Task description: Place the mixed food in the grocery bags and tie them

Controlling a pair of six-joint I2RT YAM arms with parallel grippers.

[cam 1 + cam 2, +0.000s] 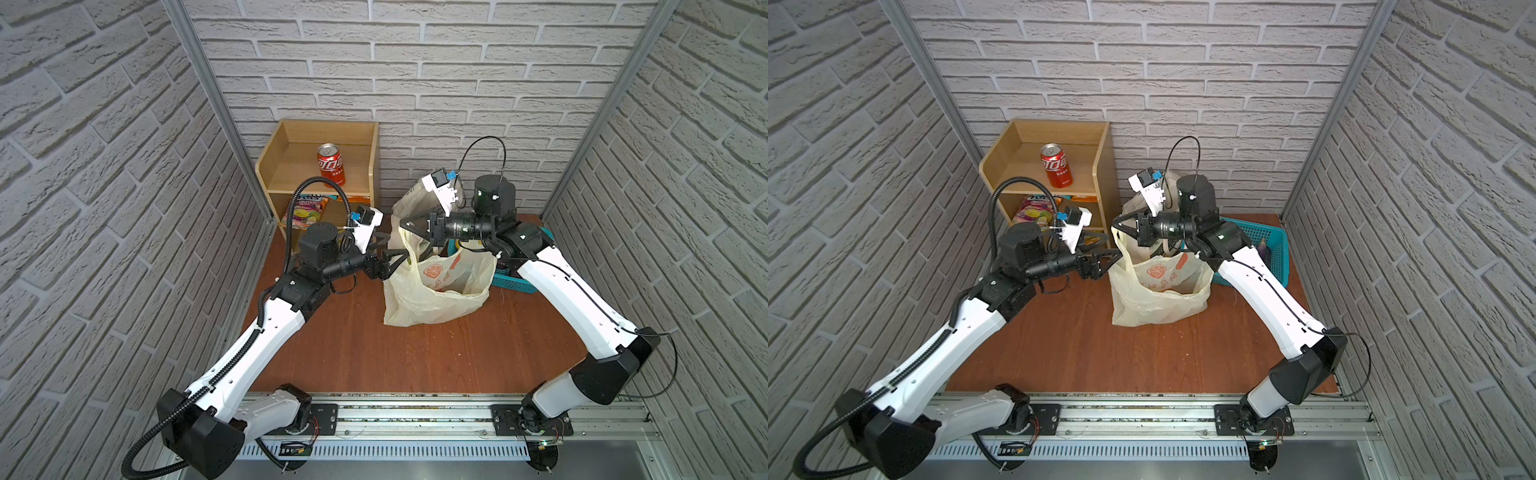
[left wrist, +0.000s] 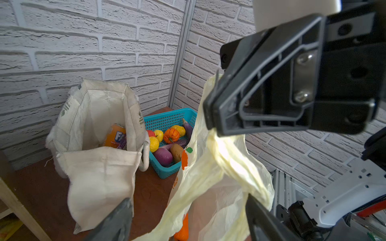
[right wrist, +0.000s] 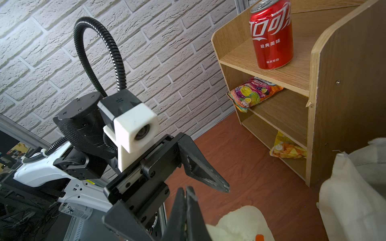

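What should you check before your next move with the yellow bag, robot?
1. Right end effector shut on a handle of the thin pale-yellow plastic bag: ok.
2. Left end effector open, ready to grab: ok.
3. Left end effector gripping the bag's other handle: not ok.
4. Orange soda can inside the cream canvas tote: ok.
5. Tote tied: not ok, its mouth gapes.
6. Red cola can on the wooden shelf, out of the bags: ok.

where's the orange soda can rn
In the left wrist view the orange soda can sits inside the cream canvas tote, at the back between the wooden shelf and the turquoise basket.
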